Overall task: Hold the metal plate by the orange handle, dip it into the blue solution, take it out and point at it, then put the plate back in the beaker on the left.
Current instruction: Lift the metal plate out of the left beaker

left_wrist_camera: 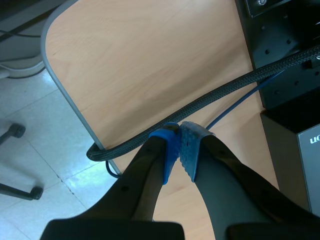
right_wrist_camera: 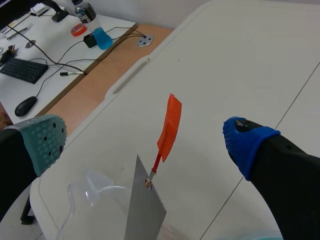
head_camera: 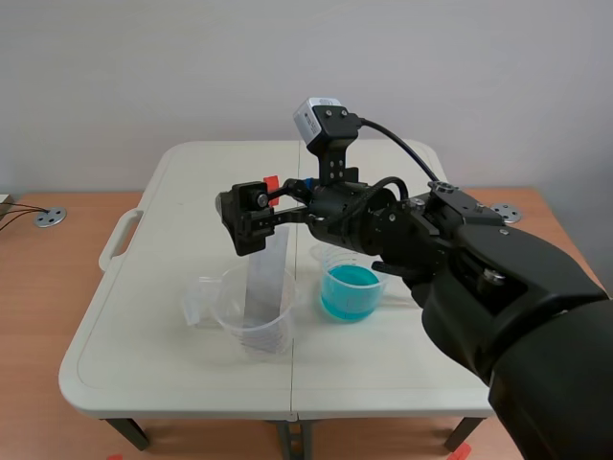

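Hanging over the clear left beaker (head_camera: 257, 321) in the scene view is the right gripper (head_camera: 247, 218). The metal plate (head_camera: 266, 278) stands in that beaker, with the blue solution (head_camera: 349, 290) just beside it.

Left wrist view: the left gripper (left_wrist_camera: 180, 137) is closed on nothing, pads touching, above a wooden desk (left_wrist_camera: 140, 75).

Right wrist view: its fingers (right_wrist_camera: 47, 142) are spread wide, with the orange handle (right_wrist_camera: 169, 127) between them, untouched.

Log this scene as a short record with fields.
Plate: thin grey metal plate standing in the clear plastic beaker on the left
Handle: orange tag handle between the open fingers of the right end effector, ungripped
Solution: blue liquid in the second clear beaker; plate not in it
Left end effector: shut, empty, over the wooden desk
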Robot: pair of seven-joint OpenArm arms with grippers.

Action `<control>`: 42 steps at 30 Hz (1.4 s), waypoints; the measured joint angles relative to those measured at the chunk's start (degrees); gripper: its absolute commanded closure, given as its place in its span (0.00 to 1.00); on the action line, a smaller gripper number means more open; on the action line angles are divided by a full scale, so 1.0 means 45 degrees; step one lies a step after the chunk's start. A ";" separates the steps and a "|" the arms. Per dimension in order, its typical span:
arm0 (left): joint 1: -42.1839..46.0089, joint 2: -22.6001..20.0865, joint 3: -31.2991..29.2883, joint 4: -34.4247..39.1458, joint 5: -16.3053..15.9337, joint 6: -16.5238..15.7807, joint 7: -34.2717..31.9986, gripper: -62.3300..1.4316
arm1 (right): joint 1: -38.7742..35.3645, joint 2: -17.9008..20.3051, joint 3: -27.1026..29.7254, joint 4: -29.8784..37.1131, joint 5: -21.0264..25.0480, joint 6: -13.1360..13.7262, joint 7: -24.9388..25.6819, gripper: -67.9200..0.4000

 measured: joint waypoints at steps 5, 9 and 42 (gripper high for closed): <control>-0.0005 0.0000 0.0000 0.0000 0.0000 0.0000 0.0000 0.95 | 0.0000 -0.0083 0.0010 -0.0063 0.0000 0.0058 -0.0015 0.04; -0.0005 0.0005 0.0000 0.0000 0.0000 0.0000 0.0000 0.95 | -0.0005 -0.0083 0.0010 -0.0063 0.0000 0.0393 -0.0107 0.12; -0.0005 0.0214 -0.0005 0.0000 -0.0010 0.0000 0.0000 0.95 | 0.0000 -0.0078 0.0010 -0.0063 -0.0005 0.0627 0.0437 0.98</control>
